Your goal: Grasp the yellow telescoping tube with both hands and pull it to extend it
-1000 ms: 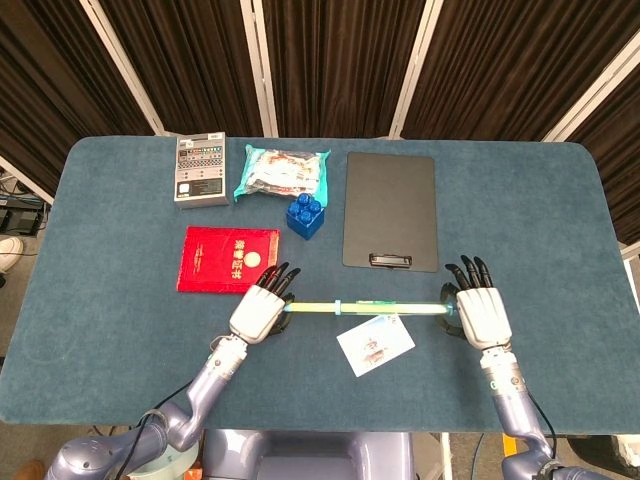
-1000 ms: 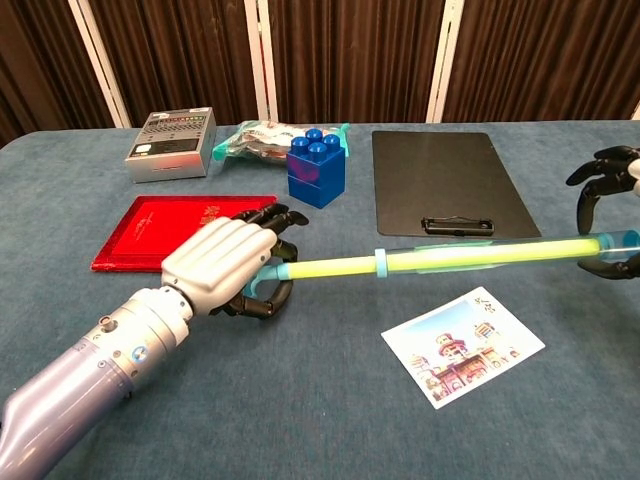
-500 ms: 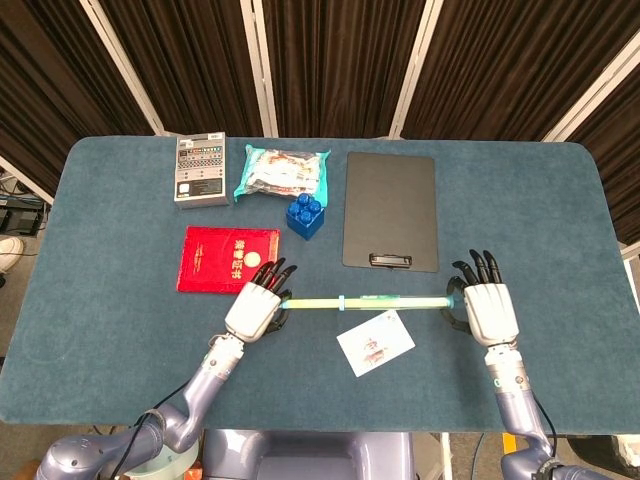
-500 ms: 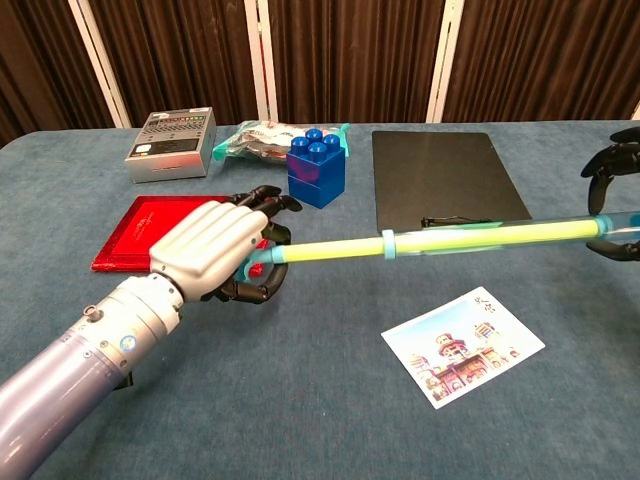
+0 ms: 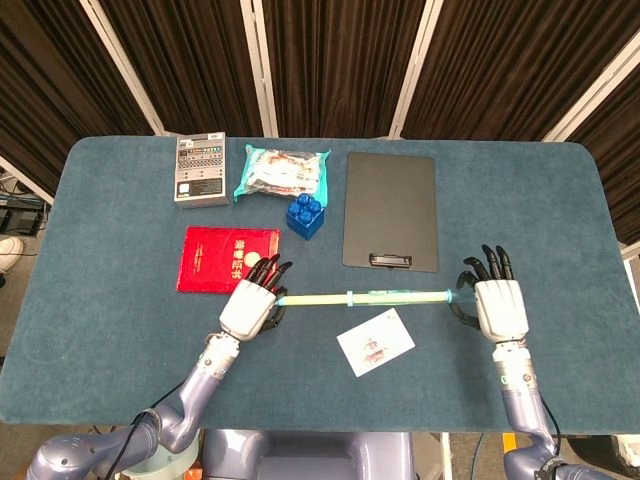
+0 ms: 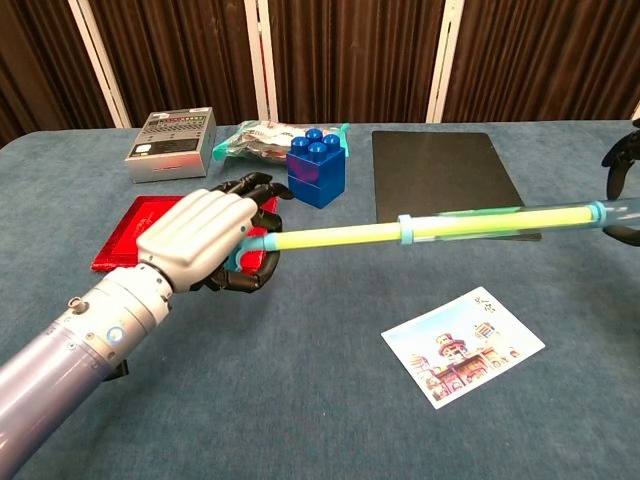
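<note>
The yellow telescoping tube [image 5: 365, 296] [image 6: 430, 226] hangs level above the blue table, stretched between my two hands, with a pale blue collar near its middle. My left hand [image 5: 249, 306] [image 6: 205, 243] grips its left end, fingers wrapped around it, over the corner of the red booklet [image 5: 212, 259]. My right hand [image 5: 496, 303] [image 6: 625, 190] holds the tube's right end; in the chest view only its dark fingers show at the frame's right edge.
A picture card [image 5: 375, 341] [image 6: 462, 346] lies under the tube. Behind it are a black clipboard [image 5: 390, 210], a blue toy brick [image 5: 306, 216], a snack packet [image 5: 281, 171] and a grey box [image 5: 200, 169]. The table's front edge [image 5: 330, 425] is close to my arms.
The right hand has moved further right. The tube is longer now and sits higher, and its collar has shifted right.
</note>
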{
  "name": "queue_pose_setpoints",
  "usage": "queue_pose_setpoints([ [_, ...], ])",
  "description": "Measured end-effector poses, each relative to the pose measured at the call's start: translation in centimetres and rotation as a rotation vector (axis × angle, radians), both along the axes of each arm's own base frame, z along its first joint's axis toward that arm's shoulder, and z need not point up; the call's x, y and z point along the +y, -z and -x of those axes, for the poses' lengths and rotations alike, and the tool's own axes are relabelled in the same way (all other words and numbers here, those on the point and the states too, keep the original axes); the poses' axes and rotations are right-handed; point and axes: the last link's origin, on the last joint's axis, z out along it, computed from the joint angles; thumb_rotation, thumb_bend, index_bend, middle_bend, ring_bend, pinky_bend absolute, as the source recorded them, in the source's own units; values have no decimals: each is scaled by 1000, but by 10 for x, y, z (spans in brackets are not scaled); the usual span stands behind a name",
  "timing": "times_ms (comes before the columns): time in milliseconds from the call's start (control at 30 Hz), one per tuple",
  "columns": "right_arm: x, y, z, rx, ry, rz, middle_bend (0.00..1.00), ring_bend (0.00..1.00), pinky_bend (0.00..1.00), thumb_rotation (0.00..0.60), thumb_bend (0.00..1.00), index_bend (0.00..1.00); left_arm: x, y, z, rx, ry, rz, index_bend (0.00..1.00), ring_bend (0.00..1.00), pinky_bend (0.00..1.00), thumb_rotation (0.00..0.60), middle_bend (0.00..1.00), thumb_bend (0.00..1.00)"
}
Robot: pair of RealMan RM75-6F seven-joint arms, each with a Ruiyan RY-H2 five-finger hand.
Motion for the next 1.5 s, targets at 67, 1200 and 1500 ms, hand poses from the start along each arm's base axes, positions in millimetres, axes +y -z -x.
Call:
queue_pose_setpoints([
  [67,-1,-2,1,2,4,6,292,87,24,600,631,1000,1,-4,1,-3,0,-9,661,24,137,600,125,657],
  [1200,-15,-34,27,28,87,94,295,90,24,600,631,1000,-4,-50,19,-1,18,-97,669,24,136,600,127,656],
  [1500,-21,-42,35,30,114,114,294,94,24,600,632,1000,-10,-62,22,-21,30,-112,670,24,137,600,129,656],
])
